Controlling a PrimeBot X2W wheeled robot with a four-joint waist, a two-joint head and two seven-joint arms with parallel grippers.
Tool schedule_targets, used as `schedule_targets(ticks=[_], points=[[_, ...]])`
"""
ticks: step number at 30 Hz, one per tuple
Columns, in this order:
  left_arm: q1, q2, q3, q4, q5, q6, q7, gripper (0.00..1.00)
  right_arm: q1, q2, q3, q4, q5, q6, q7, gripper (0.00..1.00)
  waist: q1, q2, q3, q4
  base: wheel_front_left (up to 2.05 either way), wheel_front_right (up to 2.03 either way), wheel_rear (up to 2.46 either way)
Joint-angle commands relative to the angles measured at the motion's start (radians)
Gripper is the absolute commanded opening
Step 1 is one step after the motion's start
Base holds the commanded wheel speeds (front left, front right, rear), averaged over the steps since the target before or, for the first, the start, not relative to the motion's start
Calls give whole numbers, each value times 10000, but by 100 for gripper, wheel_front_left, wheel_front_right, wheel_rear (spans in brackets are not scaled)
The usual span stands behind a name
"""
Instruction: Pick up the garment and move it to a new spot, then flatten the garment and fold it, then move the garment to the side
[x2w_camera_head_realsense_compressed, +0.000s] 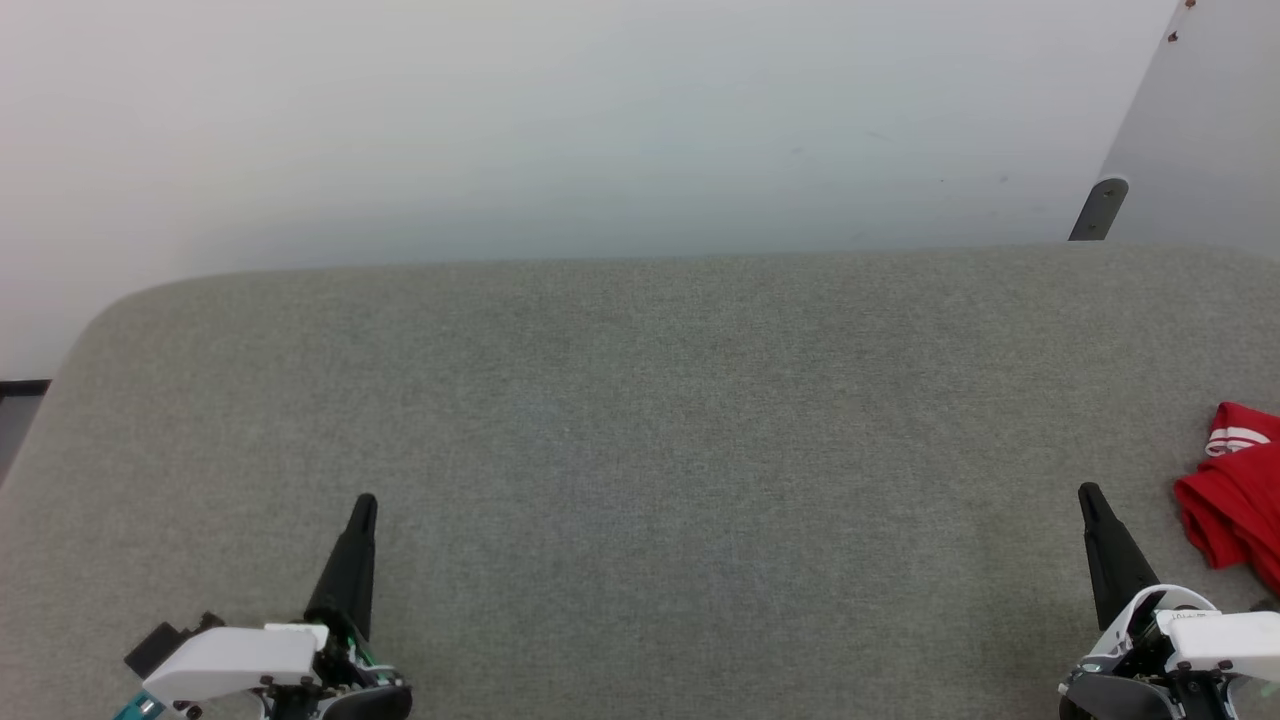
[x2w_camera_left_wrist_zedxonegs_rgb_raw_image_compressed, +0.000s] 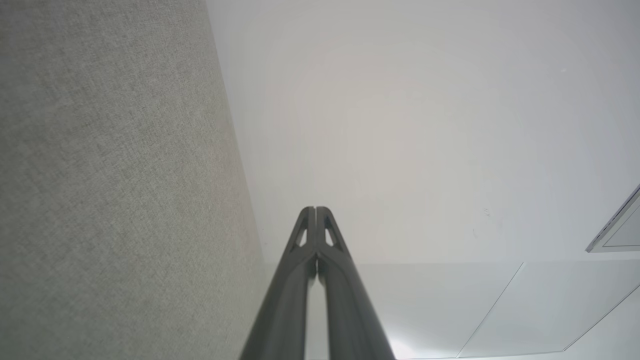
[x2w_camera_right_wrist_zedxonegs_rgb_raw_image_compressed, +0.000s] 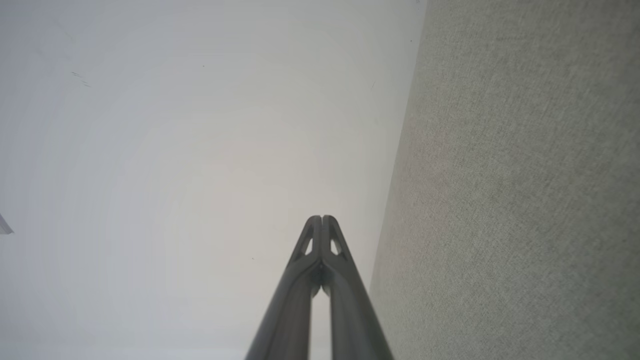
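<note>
Nearest to me are the white housings (x2w_camera_head_realsense_compressed: 235, 660) of my two wrists, low in the bottom corners of the head view. Beneath them spreads a broad grey-green padded surface (x2w_camera_head_realsense_compressed: 640, 400) with a rounded far-left corner, running up to a plain pale wall (x2w_camera_head_realsense_compressed: 560, 120). At the far right there is a grey panel (x2w_camera_head_realsense_compressed: 1200, 120) with a small dark bracket (x2w_camera_head_realsense_compressed: 1099, 208) at its foot.

My left gripper (x2w_camera_head_realsense_compressed: 364, 502) points away from me over the left part of the surface, its two dark fingers pressed together into one tip, holding nothing. My right gripper (x2w_camera_head_realsense_compressed: 1088, 491) mirrors it on the right, likewise pinched together and empty.

The garment (x2w_camera_head_realsense_compressed: 1236, 495) lies bunched at the surface's right edge, near my right gripper but apart from it, partly cut off by the frame. Its cloth is bright red and creased, with white stripes on one fold. The surface has a fine woven texture. My fingers are matte and tapering, with small triangular cut-outs near the tips.
</note>
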Motion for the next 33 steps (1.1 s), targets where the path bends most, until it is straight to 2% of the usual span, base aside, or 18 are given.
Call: schedule_targets(ticks=[1,33], points=[[-100,-23,34,14,25,-35,17,0,-34,34,11,1,39,-5,16,0,0,0,0,0,0,0,0],[-102,-35,57,14,54,-35,28,0,-34,34,15,1,42,-3,13,0,0,0,0,0,0,0,0]])
